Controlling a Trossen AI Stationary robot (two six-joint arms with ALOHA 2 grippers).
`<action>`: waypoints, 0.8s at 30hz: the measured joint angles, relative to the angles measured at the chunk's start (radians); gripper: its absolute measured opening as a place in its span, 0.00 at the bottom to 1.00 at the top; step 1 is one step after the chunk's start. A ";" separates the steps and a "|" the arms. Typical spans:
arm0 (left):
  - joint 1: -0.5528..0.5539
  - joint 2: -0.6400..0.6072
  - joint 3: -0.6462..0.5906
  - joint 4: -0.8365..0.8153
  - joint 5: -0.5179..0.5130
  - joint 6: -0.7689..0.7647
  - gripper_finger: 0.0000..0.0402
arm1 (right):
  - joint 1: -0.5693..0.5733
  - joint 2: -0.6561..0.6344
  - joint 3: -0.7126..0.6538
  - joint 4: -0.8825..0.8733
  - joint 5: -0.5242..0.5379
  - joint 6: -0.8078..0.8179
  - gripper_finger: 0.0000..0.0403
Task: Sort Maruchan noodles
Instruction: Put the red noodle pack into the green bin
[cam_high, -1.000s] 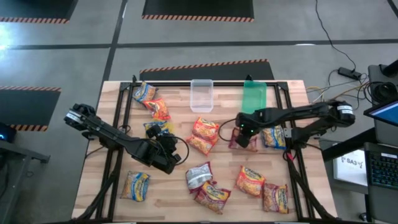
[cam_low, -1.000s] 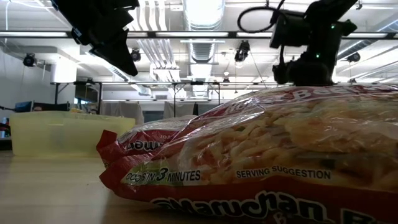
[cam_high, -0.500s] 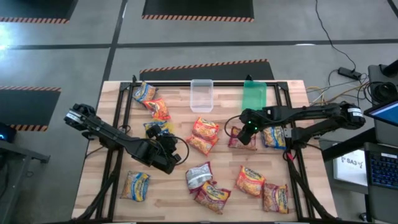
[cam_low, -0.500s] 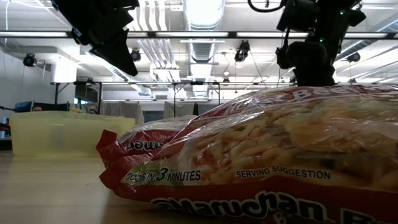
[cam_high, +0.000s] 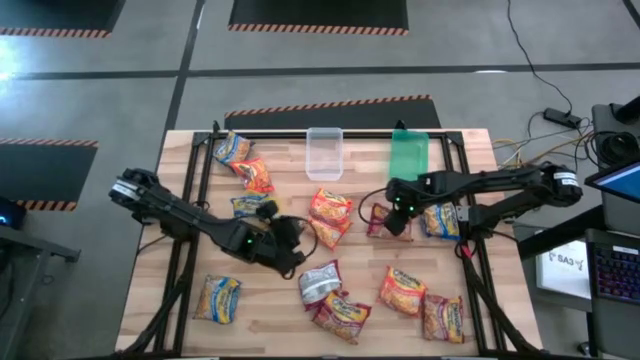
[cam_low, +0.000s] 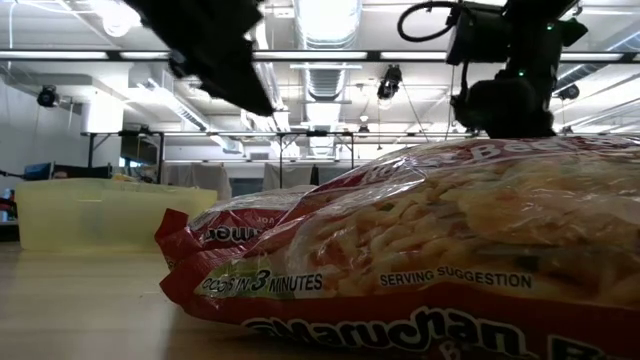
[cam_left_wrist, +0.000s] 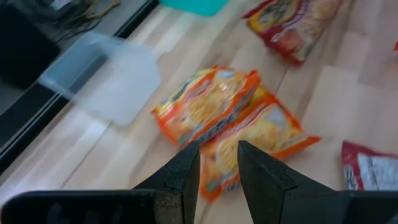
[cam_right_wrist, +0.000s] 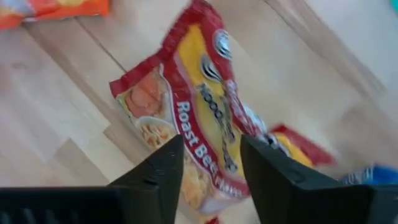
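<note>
Maruchan noodles packets lie scattered flat on the wooden table (cam_high: 280, 310). My right gripper (cam_high: 394, 216) (cam_right_wrist: 211, 146) hangs open over a dark red packet (cam_high: 381, 223) (cam_right_wrist: 205, 118) at the middle right, one finger on either side of its middle. My left gripper (cam_high: 298, 233) (cam_left_wrist: 217, 152) stands near the table's middle with a narrow gap between its fingers and nothing in it. It points at two overlapping orange-red packets (cam_high: 328, 215) (cam_left_wrist: 217, 118). A yellow-and-blue packet (cam_high: 249, 205) lies to its left. My right gripper comes from above at the dark red packet, which lies flat on the table. Whether its fingertips (cam_right_wrist: 168, 155) touch the packet cannot be told.
A clear tub (cam_high: 324, 153) and a green tub (cam_high: 408, 155) stand at the far edge. More packets lie at the far left (cam_high: 243, 162), near left (cam_high: 218, 297) and near right (cam_high: 403, 290), a silvery one (cam_high: 320, 282) among them. One packet (cam_low: 450, 250) fills the low view.
My left gripper has swung toward the table's right edge, away from the yellow-and-blue packet, and now faces the orange-red pair. My right gripper has stayed over the dark red packet, rising slightly.
</note>
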 joint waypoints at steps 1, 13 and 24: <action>0.020 0.014 0.000 0.046 0.023 0.036 0.23 | 0.001 -0.008 0.000 -0.013 0.000 0.033 0.40; 0.283 0.230 0.000 0.672 0.661 0.318 0.23 | 0.052 -0.009 0.001 -0.104 0.000 0.195 0.46; 0.393 0.359 0.004 0.879 0.737 0.291 0.23 | 0.057 0.019 -0.044 -0.100 -0.044 0.272 0.48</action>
